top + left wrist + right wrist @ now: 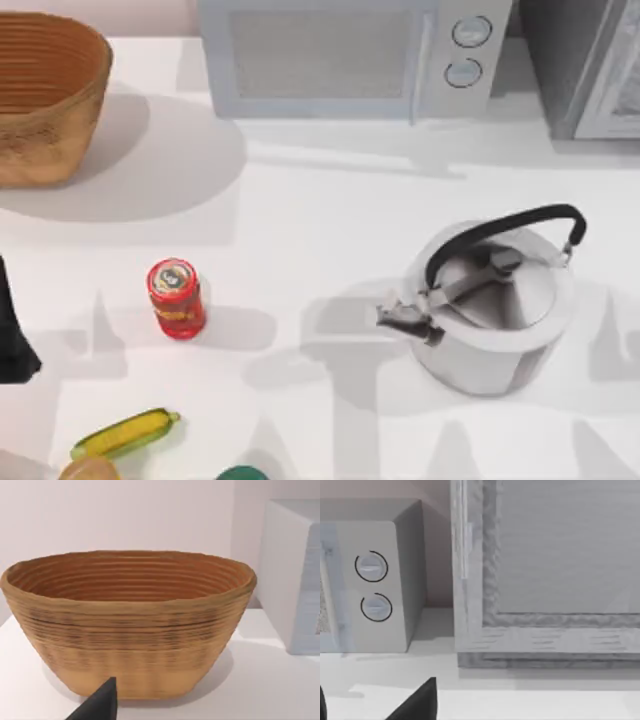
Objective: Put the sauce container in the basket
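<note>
The sauce container, a small red can with a round printed top, stands upright on the white table left of centre. The wicker basket sits at the far left corner. The left wrist view looks straight at the basket, whose ribbed inside holds nothing. My left arm shows dark at the table's left edge, left of the can and apart from it. My left gripper is open and one dark fingertip shows. My right gripper is open, faces the back wall and holds nothing.
A steel kettle with a black handle stands right of centre. A microwave and a grey cabinet line the back edge. A corn cob and other small items lie at the front left.
</note>
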Motion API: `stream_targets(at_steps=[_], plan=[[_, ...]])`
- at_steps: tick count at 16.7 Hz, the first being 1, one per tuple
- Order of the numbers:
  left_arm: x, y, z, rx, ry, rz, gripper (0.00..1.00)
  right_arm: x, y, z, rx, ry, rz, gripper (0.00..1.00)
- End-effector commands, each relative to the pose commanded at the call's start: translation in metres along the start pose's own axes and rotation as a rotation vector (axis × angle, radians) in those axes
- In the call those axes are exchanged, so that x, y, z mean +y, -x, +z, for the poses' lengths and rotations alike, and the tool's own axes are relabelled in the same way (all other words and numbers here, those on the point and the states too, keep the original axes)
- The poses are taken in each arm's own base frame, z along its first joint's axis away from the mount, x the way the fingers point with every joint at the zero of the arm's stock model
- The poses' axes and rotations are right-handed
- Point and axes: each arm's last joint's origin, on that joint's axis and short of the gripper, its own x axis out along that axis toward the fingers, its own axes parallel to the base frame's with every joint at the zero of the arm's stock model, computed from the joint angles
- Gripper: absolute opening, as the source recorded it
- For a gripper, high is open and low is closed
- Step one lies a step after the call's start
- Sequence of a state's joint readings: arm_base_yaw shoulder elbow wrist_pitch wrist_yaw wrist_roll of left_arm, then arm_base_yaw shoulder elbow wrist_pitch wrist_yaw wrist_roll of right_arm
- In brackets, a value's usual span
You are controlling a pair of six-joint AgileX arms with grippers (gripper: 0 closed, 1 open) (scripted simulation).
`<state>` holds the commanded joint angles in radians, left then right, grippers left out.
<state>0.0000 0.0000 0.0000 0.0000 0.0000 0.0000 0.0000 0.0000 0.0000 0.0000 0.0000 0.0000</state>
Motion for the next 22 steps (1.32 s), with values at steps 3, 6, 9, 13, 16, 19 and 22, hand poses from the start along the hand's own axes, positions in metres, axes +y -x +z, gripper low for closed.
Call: stream_targets(at_steps=[3, 6, 9, 13, 16, 19, 22], plan=[[0.0, 0.0, -0.001, 0.015, -0.008, 0.002, 1.0, 0.0, 0.0, 0.0, 0.0, 0.0, 0.0, 1.0], [0.002, -0.004, -0.003, 0.119, -0.082, 0.002, 1.0, 0.0, 0.0, 0.0, 0.0, 0.0, 0.0, 1.0], [0.004, -0.01, 0.004, 0.253, -0.211, -0.055, 1.0, 0.0, 0.0, 0.0, 0.0, 0.0, 0.0, 1.0], [0.005, -0.028, 0.018, 0.438, -0.415, -0.252, 1.0, 0.0, 0.0, 0.0, 0.0, 0.0, 0.0, 1.0], [0.007, -0.051, 0.024, 0.554, -0.546, -0.485, 1.0, 0.0, 0.0, 0.0, 0.0, 0.0, 0.0, 1.0], [0.01, -0.08, 0.022, 0.617, -0.619, -0.765, 1.0, 0.0, 0.0, 0.0, 0.0, 0.0, 0.0, 1.0], [0.014, -0.111, 0.009, 0.606, -0.615, -1.046, 1.0, 0.0, 0.0, 0.0, 0.0, 0.0, 0.0, 1.0]])
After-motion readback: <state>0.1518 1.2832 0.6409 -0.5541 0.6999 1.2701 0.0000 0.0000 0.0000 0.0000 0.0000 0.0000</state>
